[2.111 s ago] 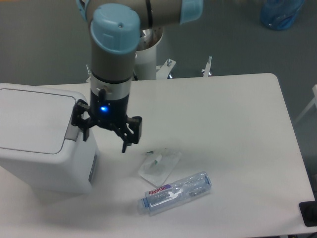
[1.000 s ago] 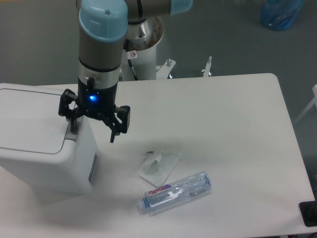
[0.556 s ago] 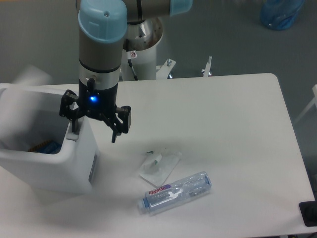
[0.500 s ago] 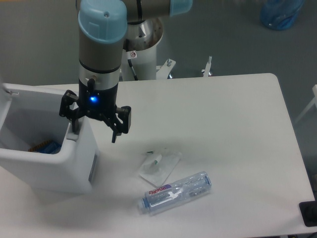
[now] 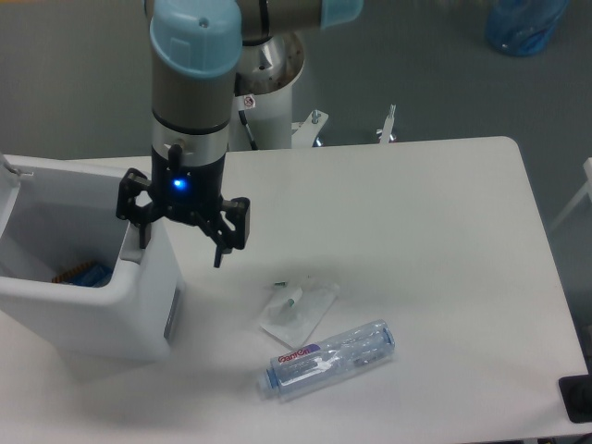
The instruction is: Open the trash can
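Note:
The white boxy trash can (image 5: pixel 120 319) stands at the table's left edge with its lid swung up and back, only a sliver of the lid (image 5: pixel 9 171) showing at the far left. Its inside is exposed, with something orange and blue (image 5: pixel 81 274) lying in it. My gripper (image 5: pixel 181 252) hangs over the can's right rim, open, with nothing between its fingers. One finger (image 5: pixel 143 236) sits at the grey push tab on the rim; the other finger (image 5: pixel 222 250) hangs over the table beside the can. The tab itself is mostly hidden by the finger.
A crumpled clear plastic wrapper (image 5: pixel 298 309) with a green bit lies on the white table (image 5: pixel 416 240) right of the can. A clear plastic bottle (image 5: pixel 328 358) lies on its side nearer the front edge. A blue object (image 5: pixel 525 26) sits on the floor at top right.
The gripper moved left onto the can's rim tab, and the lid sprang from flat shut to fully open. Since then the gripper has shifted slightly right.

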